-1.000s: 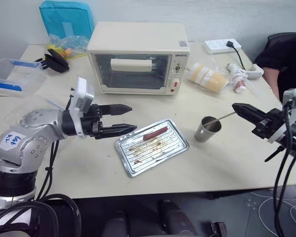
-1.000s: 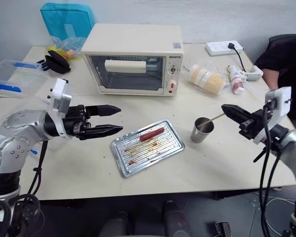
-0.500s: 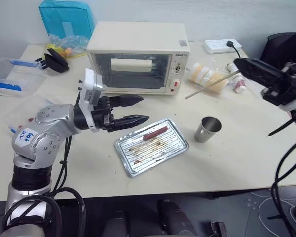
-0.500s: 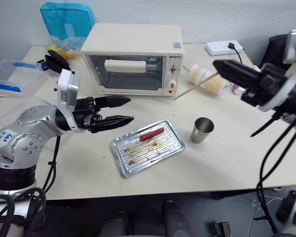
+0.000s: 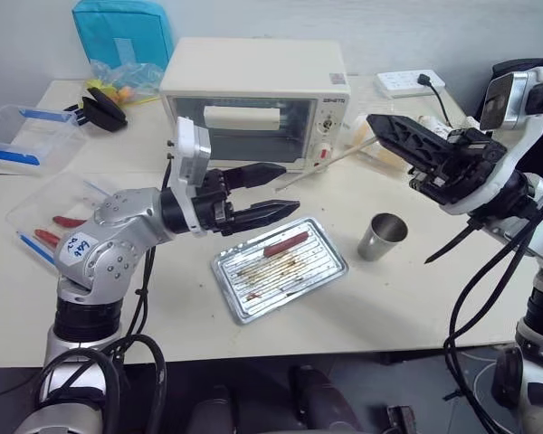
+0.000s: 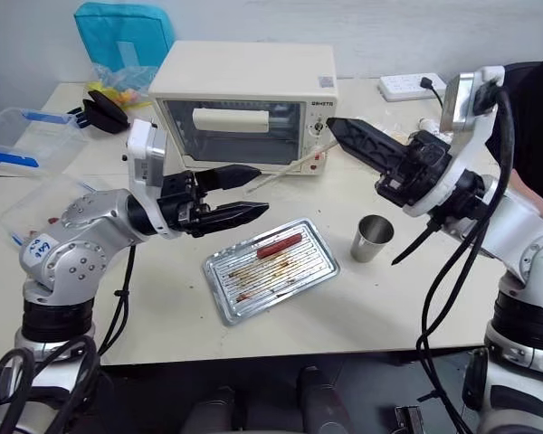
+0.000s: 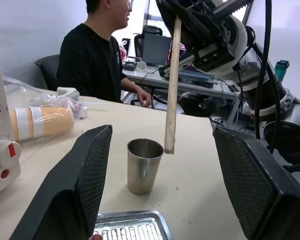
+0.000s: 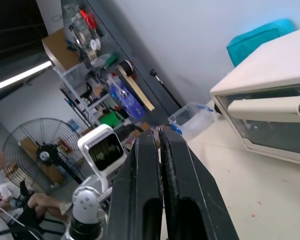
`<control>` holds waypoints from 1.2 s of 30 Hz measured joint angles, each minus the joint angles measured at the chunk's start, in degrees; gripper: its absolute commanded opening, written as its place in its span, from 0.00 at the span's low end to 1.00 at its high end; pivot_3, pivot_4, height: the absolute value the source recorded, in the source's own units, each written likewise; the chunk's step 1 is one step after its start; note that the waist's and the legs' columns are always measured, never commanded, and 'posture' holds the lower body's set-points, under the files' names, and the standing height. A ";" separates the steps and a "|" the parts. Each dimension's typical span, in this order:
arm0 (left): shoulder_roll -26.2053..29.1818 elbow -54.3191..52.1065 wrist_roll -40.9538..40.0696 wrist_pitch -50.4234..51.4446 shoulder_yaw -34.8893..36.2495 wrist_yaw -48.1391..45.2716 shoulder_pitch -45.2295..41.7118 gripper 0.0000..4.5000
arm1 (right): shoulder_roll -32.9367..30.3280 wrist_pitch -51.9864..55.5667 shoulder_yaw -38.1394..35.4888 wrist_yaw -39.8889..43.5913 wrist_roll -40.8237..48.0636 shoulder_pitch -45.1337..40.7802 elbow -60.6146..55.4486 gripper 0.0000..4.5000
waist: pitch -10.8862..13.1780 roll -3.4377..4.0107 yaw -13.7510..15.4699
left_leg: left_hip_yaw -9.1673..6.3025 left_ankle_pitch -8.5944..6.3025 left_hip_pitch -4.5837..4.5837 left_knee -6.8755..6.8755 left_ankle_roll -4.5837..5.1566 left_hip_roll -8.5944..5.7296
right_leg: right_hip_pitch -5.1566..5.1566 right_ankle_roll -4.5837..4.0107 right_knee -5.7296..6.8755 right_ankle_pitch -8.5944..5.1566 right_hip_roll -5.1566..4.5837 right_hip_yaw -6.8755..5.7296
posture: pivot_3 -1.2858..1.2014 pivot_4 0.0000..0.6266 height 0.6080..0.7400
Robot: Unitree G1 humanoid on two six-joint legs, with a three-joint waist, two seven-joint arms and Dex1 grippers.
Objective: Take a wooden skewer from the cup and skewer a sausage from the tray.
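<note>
The right gripper (image 6: 337,127) is pinching the skewer (image 6: 281,170) clear of the cup (image 6: 372,238), slanting it toward the left gripper (image 6: 251,193), gaping empty above the tray (image 6: 322,268), likely to hand the skewer over.

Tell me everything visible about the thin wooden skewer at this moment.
The thin, pale tan wooden skewer is a straight, bare stick, clamped at one end in the shut right gripper. It hangs in the air, slanting down toward the open left gripper, in front of the cream toaster oven, with nothing on its free end.
</note>
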 measured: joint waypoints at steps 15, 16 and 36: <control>-5.42 0.11 0.07 -0.52 -0.81 2.49 -2.92 0.76 | 0.60 -3.64 2.80 -1.27 2.30 1.57 -0.60 0.01 | 0.00 0.00 -0.03 | 0.00 0.00 -0.01 0.00 0.01 -0.01 | 0.00 0.00 -0.02 0.00 0.03 0.00 | 0.52 0.24 1.00; -5.73 0.09 -0.04 -0.50 -0.88 2.59 -2.93 0.72 | 0.62 -3.74 2.97 -1.23 2.25 1.57 -0.59 0.00 | 0.00 0.00 -0.01 | 0.00 0.00 -0.01 0.00 0.01 -0.01 | 0.00 0.00 -0.02 0.00 0.03 0.00 | 0.52 0.24 1.00; -7.47 0.00 -1.66 -0.34 -0.88 5.77 -3.03 0.11 | 1.21 -5.48 3.16 -2.16 2.51 1.68 -0.32 0.00 | 0.00 0.00 0.03 | 0.00 0.00 -0.01 -0.01 0.01 -0.01 | 0.00 0.00 -0.04 0.00 0.02 0.01 | 0.52 0.24 1.00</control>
